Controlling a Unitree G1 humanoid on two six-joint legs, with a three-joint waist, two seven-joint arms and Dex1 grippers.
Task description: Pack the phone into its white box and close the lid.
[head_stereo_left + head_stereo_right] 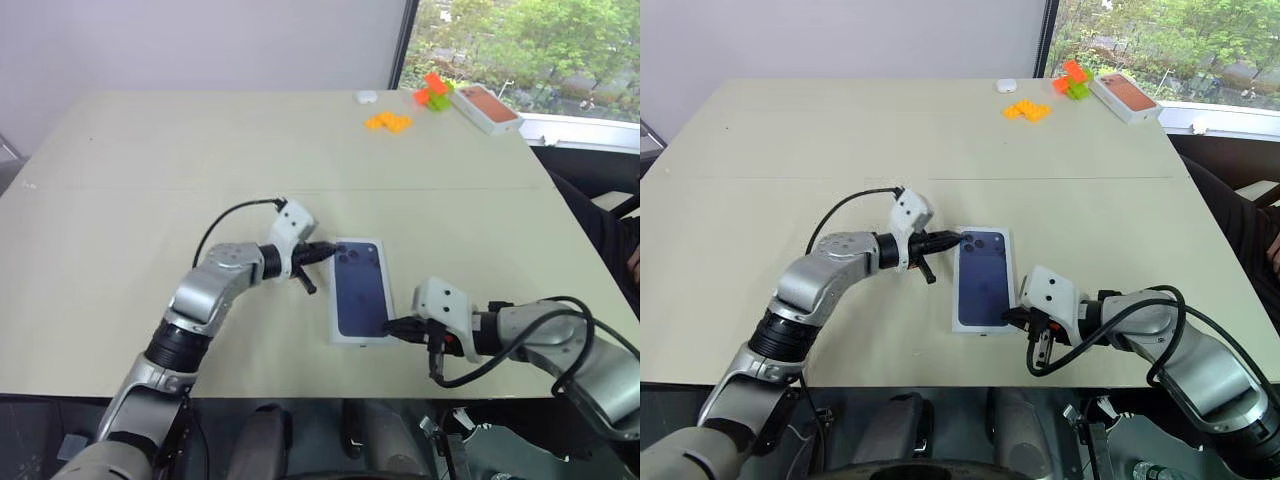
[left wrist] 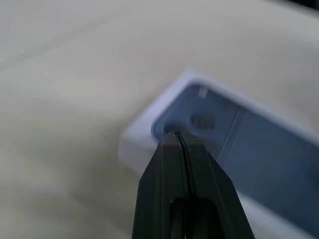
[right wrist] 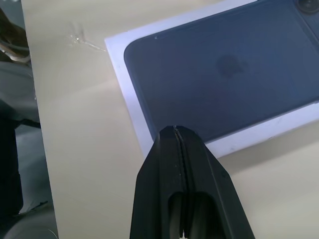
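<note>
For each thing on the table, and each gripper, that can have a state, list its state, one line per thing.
Lid: on the box, printed face up, flat on the table.
Left gripper: shut, tips at the lid's far end.
Right gripper: shut, tips at the lid's near corner.
Orange-topped box: closed, at the far edge.

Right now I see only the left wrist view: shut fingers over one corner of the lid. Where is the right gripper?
Observer: The right gripper, also shut, is at the lid's opposite end, at the near right corner.
Operator: Does the lid lie level?
Observer: It looks flat, picture side up, with no tray wall showing beneath.
Operator: Is anything else near it?
Observer: Nothing close; an orange-topped box and coloured blocks sit at the table's far right corner.
</note>
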